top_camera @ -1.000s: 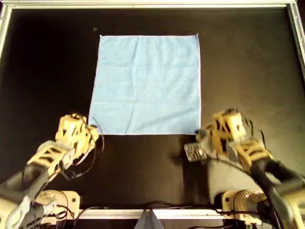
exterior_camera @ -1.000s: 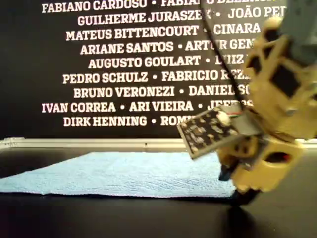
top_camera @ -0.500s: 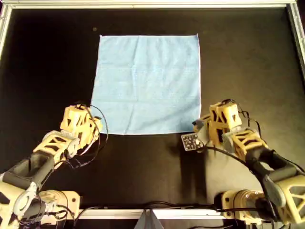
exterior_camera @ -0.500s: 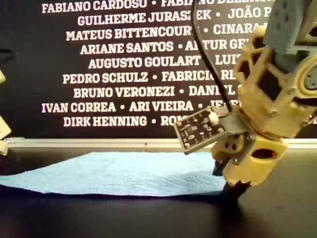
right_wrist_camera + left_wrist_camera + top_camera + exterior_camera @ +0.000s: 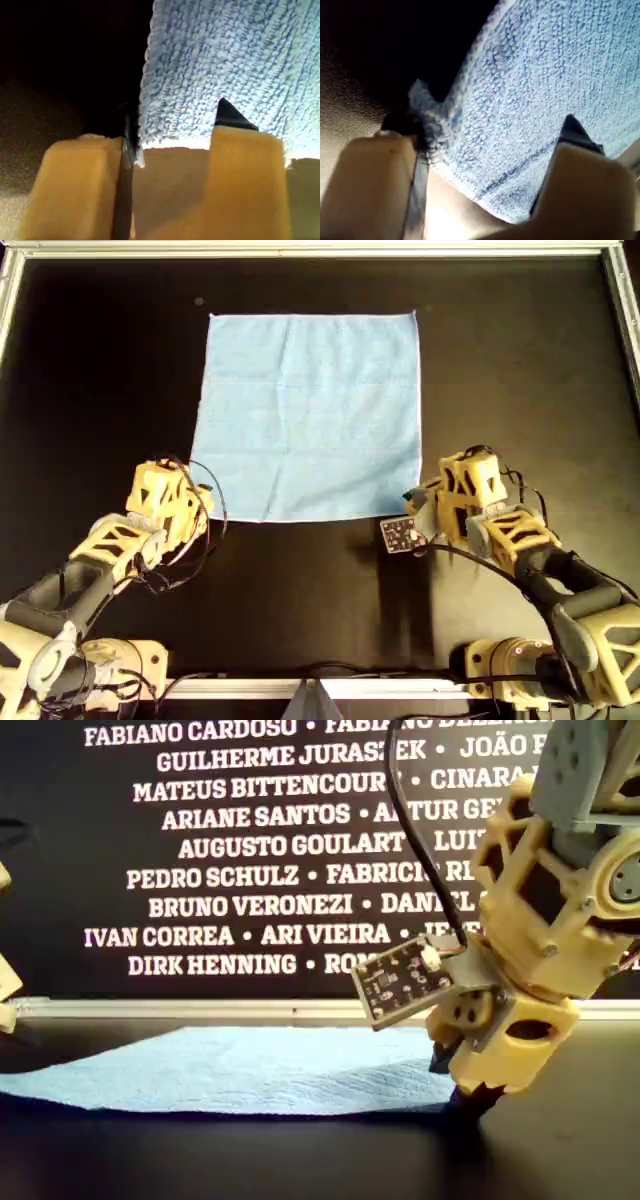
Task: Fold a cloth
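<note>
Cloth (image 5: 308, 415) flat; near corners hidden under both tools, jaws apart.

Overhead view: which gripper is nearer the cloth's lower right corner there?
Right. The right gripper sits at that corner, its jaws straddling the edge of the cloth. The left gripper is across at the overhead view's lower left corner of the cloth.

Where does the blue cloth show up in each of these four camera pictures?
Overhead view: the cloth lies flat in the upper middle of the black table.
Exterior view: a low blue sheet across the lower left and middle.
Left wrist view: its corner lies between the left gripper fingers.
Right wrist view: its corner lies between the right gripper fingers.
Shared landmark: the cloth's near hemmed edge, with a gripper at each end.
</note>
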`<action>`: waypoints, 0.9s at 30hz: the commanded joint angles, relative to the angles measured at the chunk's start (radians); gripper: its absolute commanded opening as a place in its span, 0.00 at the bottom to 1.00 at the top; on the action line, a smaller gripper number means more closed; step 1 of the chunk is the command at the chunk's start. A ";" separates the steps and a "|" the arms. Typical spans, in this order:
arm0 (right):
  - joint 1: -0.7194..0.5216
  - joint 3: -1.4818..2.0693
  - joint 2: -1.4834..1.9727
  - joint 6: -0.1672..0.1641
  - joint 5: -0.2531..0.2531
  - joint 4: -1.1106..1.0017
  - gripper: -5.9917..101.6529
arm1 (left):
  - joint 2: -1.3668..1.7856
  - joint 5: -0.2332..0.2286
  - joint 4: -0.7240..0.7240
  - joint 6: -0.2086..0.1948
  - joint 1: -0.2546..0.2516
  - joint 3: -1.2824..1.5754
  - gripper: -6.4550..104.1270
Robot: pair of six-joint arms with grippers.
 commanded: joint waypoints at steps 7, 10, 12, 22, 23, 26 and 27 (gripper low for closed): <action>-0.009 -0.028 0.046 -0.006 -0.008 -0.002 0.66 | 0.011 -0.002 -0.005 -0.006 0.029 -0.015 0.68; -0.011 -0.028 0.067 -0.005 0.005 -0.002 0.67 | 0.005 0.011 -0.008 -0.006 0.026 -0.015 0.65; -0.011 -0.025 0.069 -0.011 0.000 -0.002 0.66 | -0.006 0.011 -0.008 -0.006 0.026 -0.015 0.65; -0.011 -0.043 0.044 0.006 0.005 -0.002 0.33 | 0.005 -0.005 -0.003 -0.008 0.028 -0.015 0.50; -0.011 -0.052 0.043 0.006 -0.009 -0.002 0.25 | 0.009 -0.002 -0.003 -0.008 0.028 -0.015 0.45; -0.011 -0.061 0.038 0.006 0.002 -0.014 0.05 | 0.012 0.012 -0.008 -0.008 0.028 -0.018 0.26; -0.011 -0.060 0.032 0.006 -0.009 -0.014 0.01 | 0.012 0.012 -0.014 -0.008 0.028 -0.018 0.19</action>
